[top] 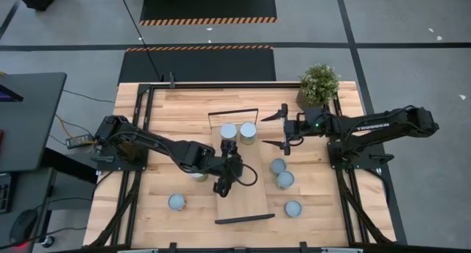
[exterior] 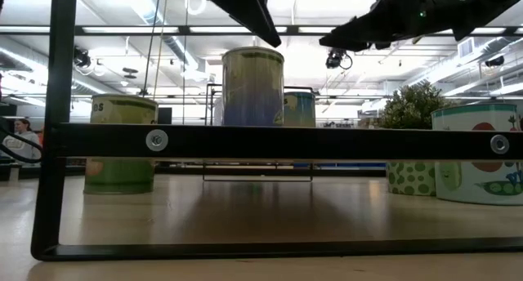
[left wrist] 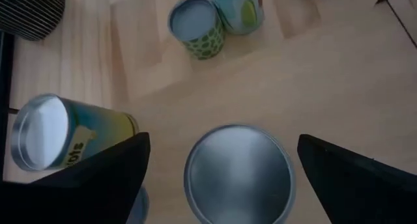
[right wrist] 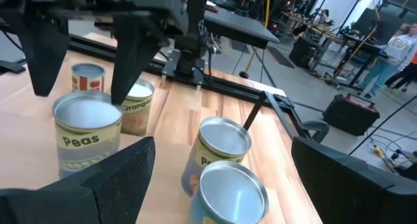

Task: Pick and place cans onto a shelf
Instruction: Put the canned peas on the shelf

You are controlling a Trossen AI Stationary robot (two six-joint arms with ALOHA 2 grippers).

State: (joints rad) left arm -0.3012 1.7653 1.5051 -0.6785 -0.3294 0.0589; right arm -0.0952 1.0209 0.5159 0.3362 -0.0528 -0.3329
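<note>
The can (left wrist: 238, 173) directly beneath the left gripper (top: 223, 184) stands upright on the shelf (top: 243, 201), near the middle of the board, with two more cans (top: 238, 132) at the board's far end. It looks like a rigid metal cylinder, probably with some weight if full, with smooth sides that could slip under a light squeeze; the sensible hold is across the curved wall, below the top rim. In the left wrist view the jaws stand fully released, one finger (left wrist: 107, 178) on each side of the can's round top with clear wood visible between each finger and the rim, so nothing is held. The right gripper (top: 282, 129) hangs beside the shelf's far end with its jaws also spread and empty, above the bench (top: 331, 209), where other cans wait.
</note>
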